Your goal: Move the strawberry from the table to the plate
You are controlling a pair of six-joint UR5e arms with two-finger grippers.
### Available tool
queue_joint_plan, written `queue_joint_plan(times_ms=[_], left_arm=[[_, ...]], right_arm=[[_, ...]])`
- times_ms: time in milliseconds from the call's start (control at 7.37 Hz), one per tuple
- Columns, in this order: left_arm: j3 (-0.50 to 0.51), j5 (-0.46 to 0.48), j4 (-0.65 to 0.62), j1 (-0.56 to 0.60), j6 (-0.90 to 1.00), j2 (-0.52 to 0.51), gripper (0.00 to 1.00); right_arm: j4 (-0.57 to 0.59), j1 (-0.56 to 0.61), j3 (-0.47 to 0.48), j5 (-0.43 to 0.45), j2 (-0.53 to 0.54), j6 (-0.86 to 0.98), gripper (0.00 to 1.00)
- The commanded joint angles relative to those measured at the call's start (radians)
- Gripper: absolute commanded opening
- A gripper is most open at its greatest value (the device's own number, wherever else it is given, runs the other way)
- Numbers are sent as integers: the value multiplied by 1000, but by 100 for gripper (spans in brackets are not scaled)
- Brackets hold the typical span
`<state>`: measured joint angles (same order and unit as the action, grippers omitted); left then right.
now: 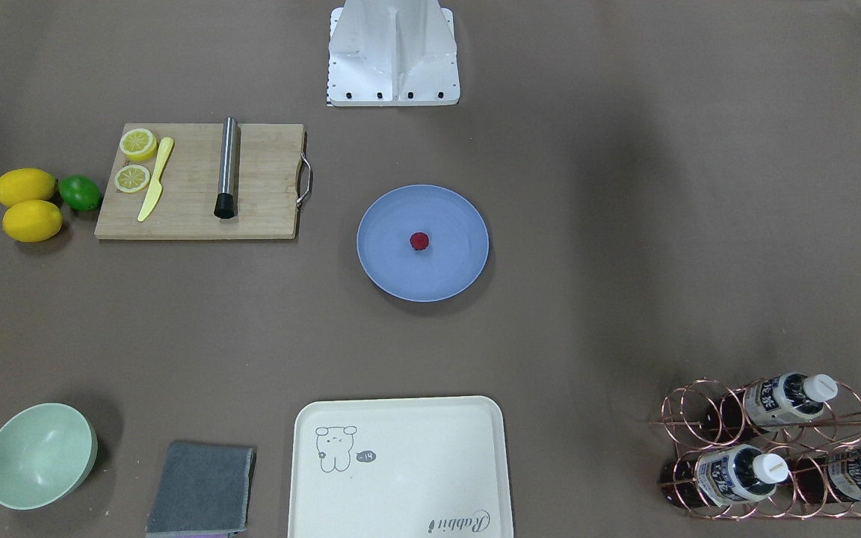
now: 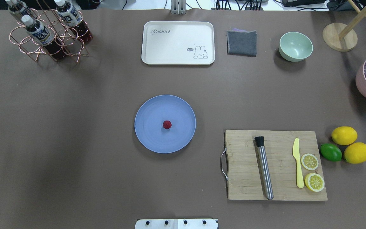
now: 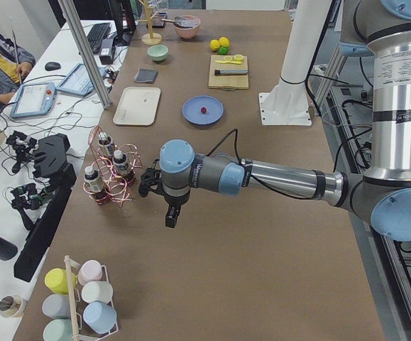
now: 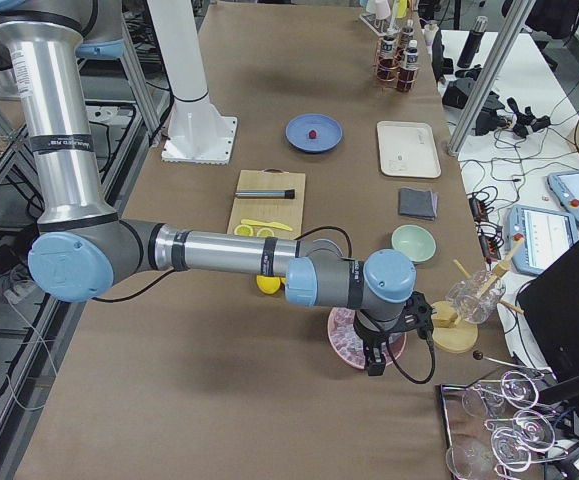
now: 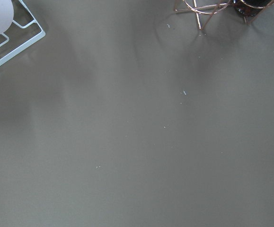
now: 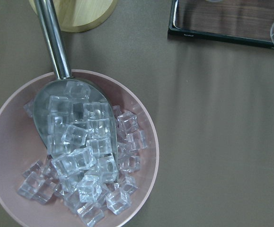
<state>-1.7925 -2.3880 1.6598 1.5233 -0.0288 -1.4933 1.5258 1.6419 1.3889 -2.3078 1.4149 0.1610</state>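
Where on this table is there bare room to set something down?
The table is bare between the plate and the bottle rack, and between plate and tray. It is crowded around the cutting board, lemons and lime.

Soft, even overhead light leaves broad faint shadows across the table, and every view is sharp.

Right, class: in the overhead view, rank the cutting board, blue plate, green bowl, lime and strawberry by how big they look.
Largest to smallest:
1. cutting board
2. blue plate
3. green bowl
4. lime
5. strawberry
Every gap is plain; none look alike.
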Motion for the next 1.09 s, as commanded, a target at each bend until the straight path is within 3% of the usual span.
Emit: queue_joint_plan(times_ms=[0,271,950], left_arm=[[-20,-6,-2,35,-3,30,97],[-19,-10,-3,38,-3,37,97],[-50,-23,28,83,9,64,97]], right_arm=[[-3,1,18,-2,10,2,100],[-3,4,89,2,42,-4,100],[7,4,74,-5,105,-11,100]])
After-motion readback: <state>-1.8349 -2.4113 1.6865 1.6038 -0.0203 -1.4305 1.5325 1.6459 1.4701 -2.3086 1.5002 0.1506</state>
